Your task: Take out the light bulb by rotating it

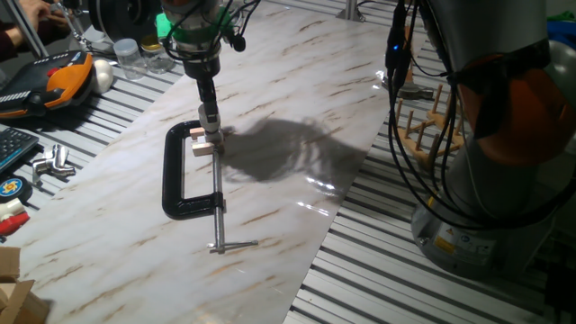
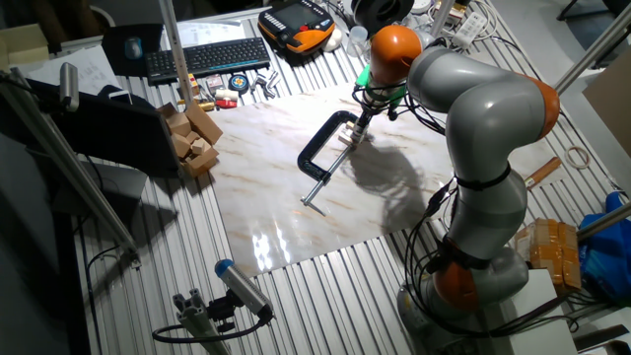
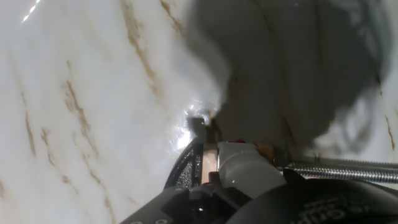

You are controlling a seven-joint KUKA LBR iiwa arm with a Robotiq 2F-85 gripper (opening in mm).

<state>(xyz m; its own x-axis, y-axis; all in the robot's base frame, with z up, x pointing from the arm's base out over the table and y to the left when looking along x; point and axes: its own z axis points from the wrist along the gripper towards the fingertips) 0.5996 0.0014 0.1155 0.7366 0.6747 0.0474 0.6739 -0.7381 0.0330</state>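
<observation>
A black C-clamp [image 1: 175,175] [image 2: 314,148] lies flat on the marble board and pinches a small wooden block [image 1: 202,148] [image 3: 210,163]. The light bulb [image 1: 214,137] [image 3: 245,167] shows as a small frosted white shape on top of that block. It is mostly covered by my gripper [image 1: 210,129] [image 2: 357,131], which comes straight down onto it. My fingers stand close together around the bulb and look shut on it. In the hand view the bulb sits just beyond my dark fingertips, with the clamp's threaded screw [image 3: 342,169] running off to the right.
The clamp's handle bar [image 1: 232,244] points toward the board's near edge. Left of the board lie an orange-and-black tool [image 1: 67,76], a white ball [image 1: 103,74], glass jars [image 1: 130,58] and metal parts [image 1: 54,162]. A wooden peg rack [image 1: 432,126] stands beside my arm's base at right.
</observation>
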